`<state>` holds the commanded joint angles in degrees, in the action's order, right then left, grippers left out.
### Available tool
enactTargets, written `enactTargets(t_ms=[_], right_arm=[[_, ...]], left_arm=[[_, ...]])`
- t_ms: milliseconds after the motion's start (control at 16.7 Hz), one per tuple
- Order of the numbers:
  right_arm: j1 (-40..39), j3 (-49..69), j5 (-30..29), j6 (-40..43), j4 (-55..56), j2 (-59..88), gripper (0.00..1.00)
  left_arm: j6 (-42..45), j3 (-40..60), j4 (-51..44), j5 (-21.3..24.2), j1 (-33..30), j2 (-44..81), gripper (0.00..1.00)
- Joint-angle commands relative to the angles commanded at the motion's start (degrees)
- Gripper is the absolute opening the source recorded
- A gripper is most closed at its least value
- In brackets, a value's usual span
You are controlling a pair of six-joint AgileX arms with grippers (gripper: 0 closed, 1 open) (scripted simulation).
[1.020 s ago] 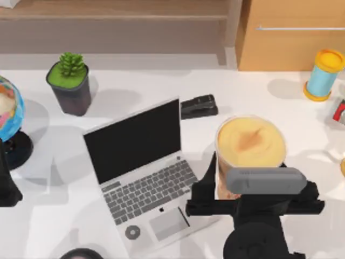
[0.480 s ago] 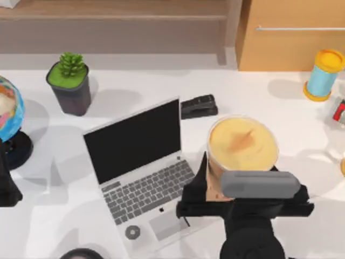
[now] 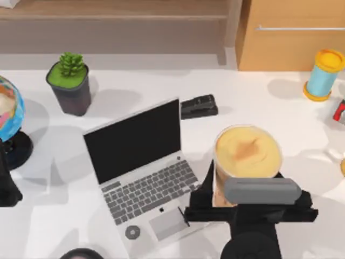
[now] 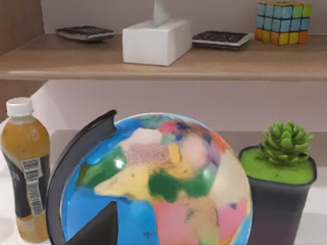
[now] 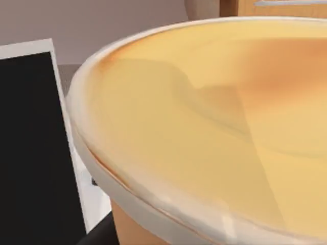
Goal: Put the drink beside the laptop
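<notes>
The drink (image 3: 248, 150), a large orange-tan cup with a pale rim and a creamy swirled top, stands upright just right of the laptop (image 3: 145, 178). My right gripper (image 3: 243, 186) is shut on the cup's side from the table's front, with a black finger (image 3: 207, 183) between cup and keyboard. In the right wrist view the drink (image 5: 214, 117) is very close, with the laptop's black screen (image 5: 30, 143) beside it. The laptop is open on the white table (image 3: 259, 100). My left arm (image 3: 6, 186) is parked at the table's left edge.
A black stapler (image 3: 198, 106) lies behind the laptop and cup. A potted plant (image 3: 70, 81) and a globe (image 3: 8, 113) stand at the back left, and a blue cylinder with yellow ends (image 3: 323, 74) at the back right. A bottle (image 4: 25, 168) stands beside the globe (image 4: 158, 178).
My right gripper carried the cup left toward the laptop, then a little back to the right and toward the table's front. The left arm has not moved.
</notes>
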<state>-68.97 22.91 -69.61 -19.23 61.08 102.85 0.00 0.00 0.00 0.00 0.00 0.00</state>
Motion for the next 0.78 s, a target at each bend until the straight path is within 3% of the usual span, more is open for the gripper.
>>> enactTargets(t_ms=[360, 780], right_arm=[[0.2, -0.7, 0.1, 0.0, -0.4, 0.8, 0.00], [0.2, -0.7, 0.1, 0.0, -0.4, 0.8, 0.53]], left_arm=[[0.0, 0.0, 0.0, 0.0, 0.0, 0.0, 1.00], [0.0, 0.0, 0.0, 0.0, 0.0, 0.0, 1.00]])
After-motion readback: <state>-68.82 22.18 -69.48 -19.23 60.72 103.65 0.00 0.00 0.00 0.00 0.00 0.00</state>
